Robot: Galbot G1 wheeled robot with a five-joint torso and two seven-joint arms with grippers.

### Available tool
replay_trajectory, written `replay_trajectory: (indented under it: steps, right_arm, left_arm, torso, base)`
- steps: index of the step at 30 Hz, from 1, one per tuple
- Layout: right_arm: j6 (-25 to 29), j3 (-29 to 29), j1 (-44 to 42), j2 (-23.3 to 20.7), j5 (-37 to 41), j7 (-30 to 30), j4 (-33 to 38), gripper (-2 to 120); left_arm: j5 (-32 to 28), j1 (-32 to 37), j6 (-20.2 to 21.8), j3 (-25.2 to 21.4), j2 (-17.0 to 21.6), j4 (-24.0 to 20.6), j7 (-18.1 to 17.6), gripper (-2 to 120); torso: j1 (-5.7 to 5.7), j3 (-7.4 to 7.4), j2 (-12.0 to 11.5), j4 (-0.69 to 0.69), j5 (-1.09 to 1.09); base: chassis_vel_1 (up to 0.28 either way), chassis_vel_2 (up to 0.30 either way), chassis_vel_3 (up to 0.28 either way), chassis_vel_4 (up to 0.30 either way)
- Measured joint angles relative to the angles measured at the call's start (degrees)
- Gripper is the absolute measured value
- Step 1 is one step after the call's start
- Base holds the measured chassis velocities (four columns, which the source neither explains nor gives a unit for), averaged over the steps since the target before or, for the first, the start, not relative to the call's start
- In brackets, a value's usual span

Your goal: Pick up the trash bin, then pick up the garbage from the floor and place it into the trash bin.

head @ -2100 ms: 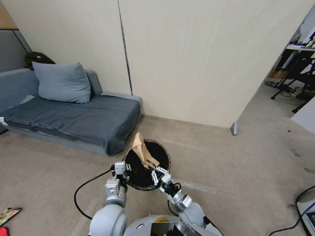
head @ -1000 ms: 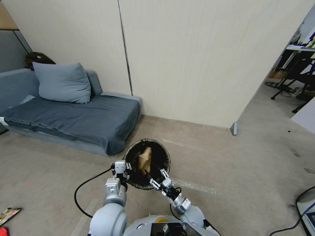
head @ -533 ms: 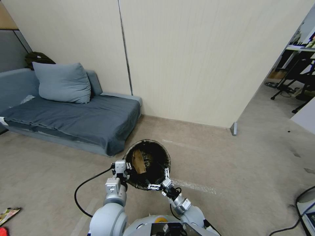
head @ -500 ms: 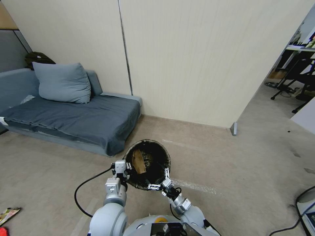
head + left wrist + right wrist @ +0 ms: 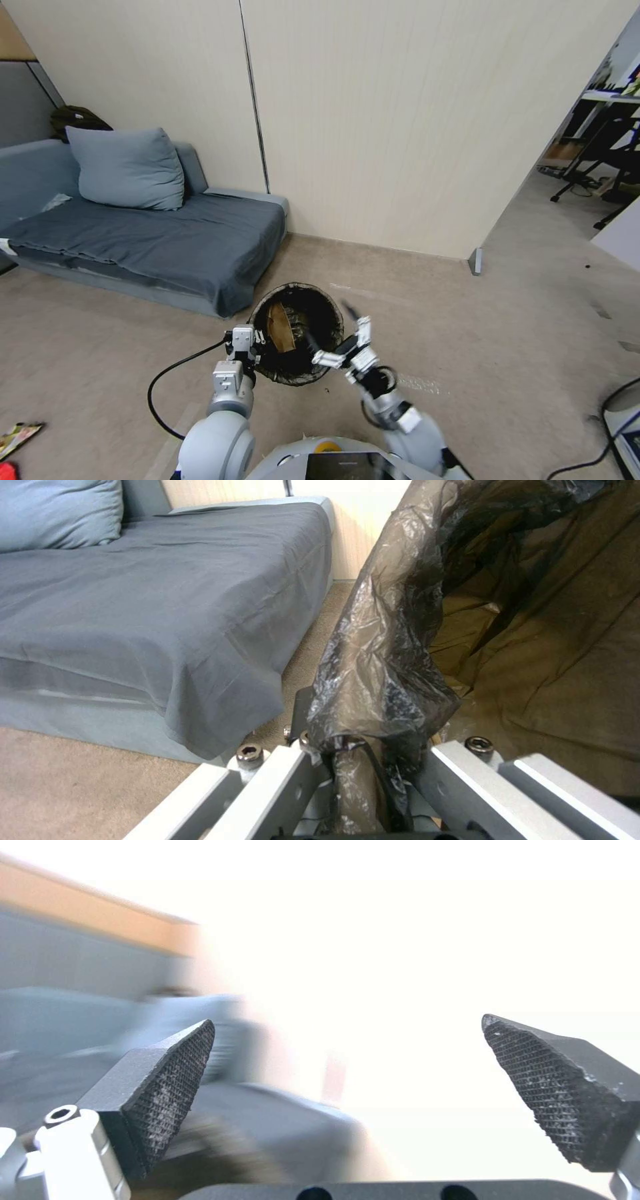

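Note:
The trash bin point(image 5: 313, 307), lined with a black bag, hangs above the floor point(image 5: 507, 347) in front of me. My left gripper point(image 5: 248, 341) is shut on its near-left rim; in the left wrist view the gripper point(image 5: 363, 750) pinches the bag-covered rim point(image 5: 393, 645). A brown paper scrap point(image 5: 280, 328) lies inside the bin. My right gripper point(image 5: 328, 325) is open and holds nothing, raised over the bin's near-right rim; in the right wrist view the gripper point(image 5: 347, 1040) has wide-apart pads point(image 5: 167, 1080). Garbage point(image 5: 17, 437), a coloured packet, lies on the floor at far left.
A grey sofa point(image 5: 147, 233) with a pillow point(image 5: 127, 170) stands left of the bin, against the beige wall point(image 5: 400, 133). A black cable point(image 5: 160, 393) loops by my left arm. Desks and chair legs point(image 5: 600, 160) stand beyond the wall corner point(image 5: 475, 261). Open carpet lies to the right.
My right gripper let go of the brown paper scrap, which dropped into the bin. It then drew out and rose toward the right, open. The left gripper kept its hold.

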Motion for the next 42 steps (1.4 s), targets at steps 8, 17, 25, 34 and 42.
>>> replay_trajectory:
  steps: [8,17,25,34,42]
  right_arm:
    - [1.1,2.3,-3.2,6.3,-1.9,5.3,1.2,100]
    - [5.0,4.5,-5.7,8.4,-3.2,5.9,0.1,100]
    - [5.9,5.3,-5.5,8.1,-2.6,6.6,-1.6,100]
    - [5.8,6.0,-4.5,7.1,-1.0,6.5,-2.1,100]
    - [5.9,5.9,-4.2,6.8,-0.8,6.2,-2.5,100]
  left_arm:
    - [-0.8,0.3,-0.6,-0.5,1.2,0.5,0.4,2]
    - [-1.5,-0.1,-1.6,-0.5,1.1,1.1,0.1,2]
    - [-1.6,0.2,-1.7,-0.5,1.1,0.8,0.0,2]
    - [-1.4,0.5,-1.7,-0.4,0.9,0.4,0.2,2]
    - [-1.4,0.6,-1.5,-0.4,0.6,0.1,0.3,2]
  torso:
    - [0.0,0.0,0.0,0.01,-0.02]
    - [0.0,0.0,0.0,0.02,-0.02]
    - [0.0,0.0,0.0,0.02,-0.02]
    - [0.0,0.0,0.0,0.01,-0.02]
    - [0.0,0.0,0.0,0.02,-0.02]
  base:
    - [0.0,0.0,0.0,0.0]
    - [0.0,0.0,0.0,0.0]
    - [0.0,0.0,0.0,0.0]
    - [0.0,0.0,0.0,0.0]
    - [0.04,0.036,0.041,0.04]
